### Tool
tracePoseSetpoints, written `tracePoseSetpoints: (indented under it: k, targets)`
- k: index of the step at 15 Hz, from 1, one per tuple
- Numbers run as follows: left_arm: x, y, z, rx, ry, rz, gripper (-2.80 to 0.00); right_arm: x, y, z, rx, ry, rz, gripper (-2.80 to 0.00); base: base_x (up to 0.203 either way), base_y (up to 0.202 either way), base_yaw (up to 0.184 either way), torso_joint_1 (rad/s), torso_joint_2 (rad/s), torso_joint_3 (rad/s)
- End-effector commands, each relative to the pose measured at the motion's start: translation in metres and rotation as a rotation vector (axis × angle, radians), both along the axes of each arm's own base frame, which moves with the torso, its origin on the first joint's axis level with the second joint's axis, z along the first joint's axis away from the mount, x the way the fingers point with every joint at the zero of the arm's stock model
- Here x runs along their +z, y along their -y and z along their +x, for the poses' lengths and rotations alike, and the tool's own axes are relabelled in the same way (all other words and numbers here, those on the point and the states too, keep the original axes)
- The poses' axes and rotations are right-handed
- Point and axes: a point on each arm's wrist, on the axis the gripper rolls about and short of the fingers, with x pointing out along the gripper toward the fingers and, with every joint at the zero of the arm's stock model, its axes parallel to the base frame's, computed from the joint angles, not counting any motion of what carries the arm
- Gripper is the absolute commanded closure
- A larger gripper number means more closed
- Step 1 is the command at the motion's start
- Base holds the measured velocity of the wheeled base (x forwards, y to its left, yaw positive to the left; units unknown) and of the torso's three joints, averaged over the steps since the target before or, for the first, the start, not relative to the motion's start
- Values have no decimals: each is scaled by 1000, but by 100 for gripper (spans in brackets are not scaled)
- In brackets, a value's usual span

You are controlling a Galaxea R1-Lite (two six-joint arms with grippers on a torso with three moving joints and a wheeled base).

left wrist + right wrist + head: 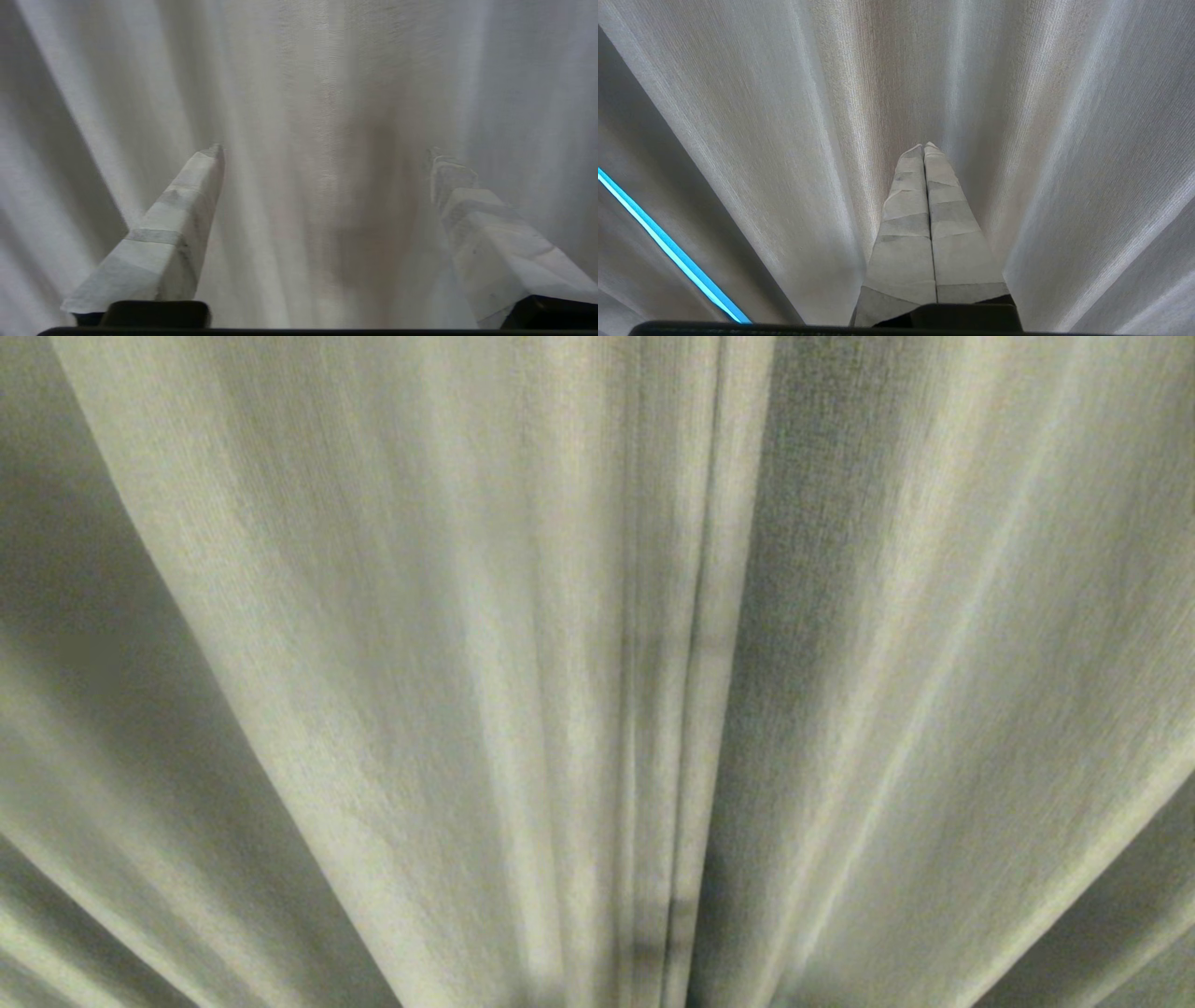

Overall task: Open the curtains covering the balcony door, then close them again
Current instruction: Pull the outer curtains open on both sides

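Your left gripper (327,151) has its jaws wide apart facing the closed beige curtains (420,663); push a thick pleat between them before clamping. Your right gripper (924,147) sits pressed together, idle.

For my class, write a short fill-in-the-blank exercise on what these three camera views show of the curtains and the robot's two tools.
1. The head view is filled by the pleated beige-grey curtains, which are drawn ____.
2. The left tool faces the fabric with its fingers spread ____.
3. The right tool has its fingers pressed ____.
4. Of the balcony door, ____ shows in any view.

Missing words: shut; apart; together; nothing
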Motion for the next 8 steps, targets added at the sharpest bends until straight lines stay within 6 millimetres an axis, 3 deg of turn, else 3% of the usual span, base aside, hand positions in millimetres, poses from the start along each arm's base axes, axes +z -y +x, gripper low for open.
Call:
tracePoseSetpoints:
  k: [1, 5, 8]
  targets:
    - [-3, 0, 3, 6, -9, -2, -280, 0, 0, 0, 1, 0, 0, 0, 0, 0, 0, 0, 0, 0]
    - [-3, -1, 10, 11, -21, -10, -280, 0, 0, 0, 1, 0, 0, 0, 0, 0, 0, 0, 0, 0]
    - [-4, -2, 29, 3, -31, -34, -280, 0, 0, 0, 1, -2, 0, 0, 0, 0, 0, 0, 0, 0]
